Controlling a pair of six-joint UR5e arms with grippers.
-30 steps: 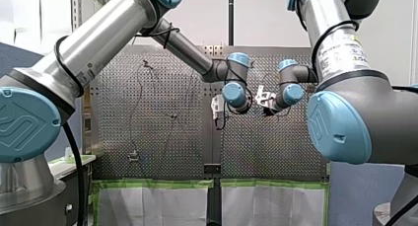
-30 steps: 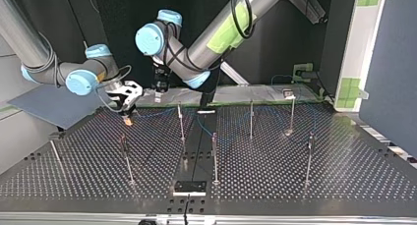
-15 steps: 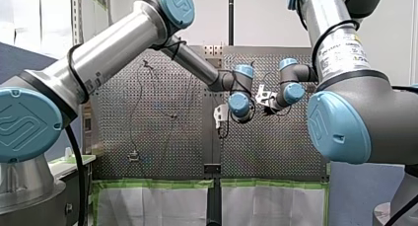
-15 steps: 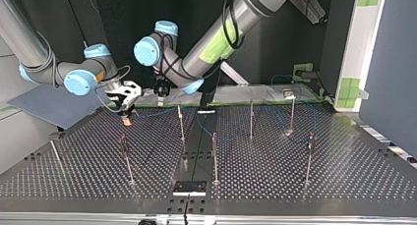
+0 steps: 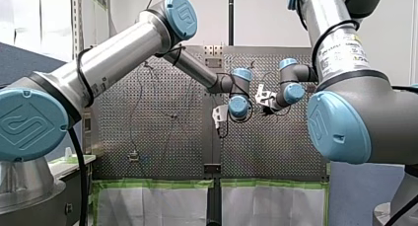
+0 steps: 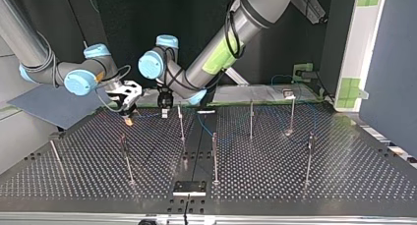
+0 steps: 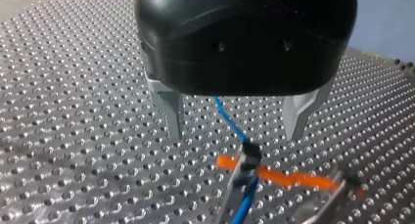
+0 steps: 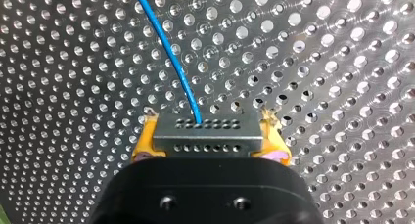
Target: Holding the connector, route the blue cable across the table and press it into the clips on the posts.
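The perforated worktop [image 6: 344,171] fills the top view, with thin upright posts [image 6: 214,158] standing well apart across it; my left arm [image 6: 231,33] comes in from that view's upper right and reaches past the middle, while my right arm [image 6: 29,48] comes in from its upper left; the two wrists hang near each other above the far part of the worktop, at the view's left of centre.

My left claw [image 7: 235,133] is black with metal fingers [image 7: 173,111], and these stand wide apart, just above the holes and gripping nothing; my right claw [image 8: 208,136] has yellow pads [image 8: 144,141] and is clamped on the connector [image 8: 205,128], a small grey block with rows of tiny holes, held flat between the pads on either end.

The blue cable [image 8: 171,62] leaves the middle of the connector's front face and curves away over the worktop ahead of my right claw; in the left wrist view the same cable [image 7: 227,119] passes through the gap between my left claw's fingers without touching either, running on past a black-tipped clip with an orange strip just ahead of them, and out of that view's bottom edge; in the top view the cable [image 6: 205,126] shows only as a faint blue line near the middle posts, and whether it sits in any clip I cannot tell.
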